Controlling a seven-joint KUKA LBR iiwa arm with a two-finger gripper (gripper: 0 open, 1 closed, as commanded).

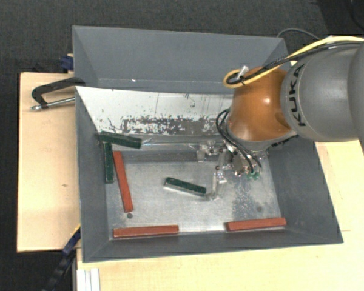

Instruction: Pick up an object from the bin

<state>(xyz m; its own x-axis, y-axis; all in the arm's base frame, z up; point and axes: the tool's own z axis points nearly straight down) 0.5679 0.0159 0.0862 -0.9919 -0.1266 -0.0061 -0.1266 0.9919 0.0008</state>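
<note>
While the gripper [216,188] hung low over the middle of the bin [298,193], its tip stood just beside the right end of a dark green bar [185,187]. That bar lay flat and slightly slanted on the bin floor, well apart from everything else. Whether the claw was wide or narrow could not be told, as the orange wrist cover [258,111] and the cables [246,162] under it crowded that spot.

The green bar looked the likeliest pick, and the step in hand seemed to be lining up on it. Doing that well would have meant shifting left until the tool sat over the bar's middle rather than its end. The wrist would then have needed turning so that the grip closed across the narrow width. A straight descent close to the floor would have suited, since a sideways nudge could slide the bar on the smooth metal. A hold taken at the end risked the bar tipping on the lift.

The front red bars [256,224] lay tight against the wall, as did the green pair [120,141] in the back left corner, so they looked poorer choices.
</note>
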